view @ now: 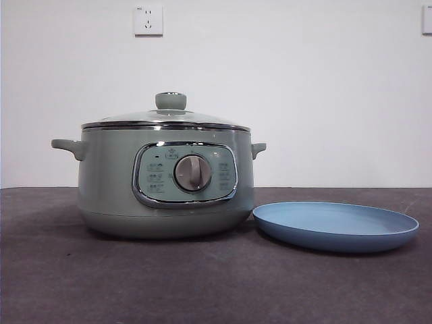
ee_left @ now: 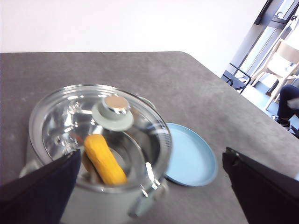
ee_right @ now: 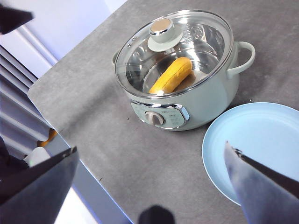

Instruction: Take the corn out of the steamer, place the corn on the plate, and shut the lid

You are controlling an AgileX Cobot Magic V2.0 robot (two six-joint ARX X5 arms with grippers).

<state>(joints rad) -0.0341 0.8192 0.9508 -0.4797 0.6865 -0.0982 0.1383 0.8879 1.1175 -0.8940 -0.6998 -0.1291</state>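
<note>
First, w/ the lid [view: 166, 119] seated on the steamer [view: 162, 182] over the corn [ee_left: 104, 159] and the plate [view: 335, 226] bare beside it, both grippers spread wide and empty above, pinch the knob [ee_right: 164, 32] centrally and lift straight up.

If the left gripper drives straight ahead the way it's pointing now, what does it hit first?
Most likely the lid on the steamer, near its green knob. The left gripper is open, aimed roughly at the lid's glass, with the corn beneath. Depth is unclear.
</note>
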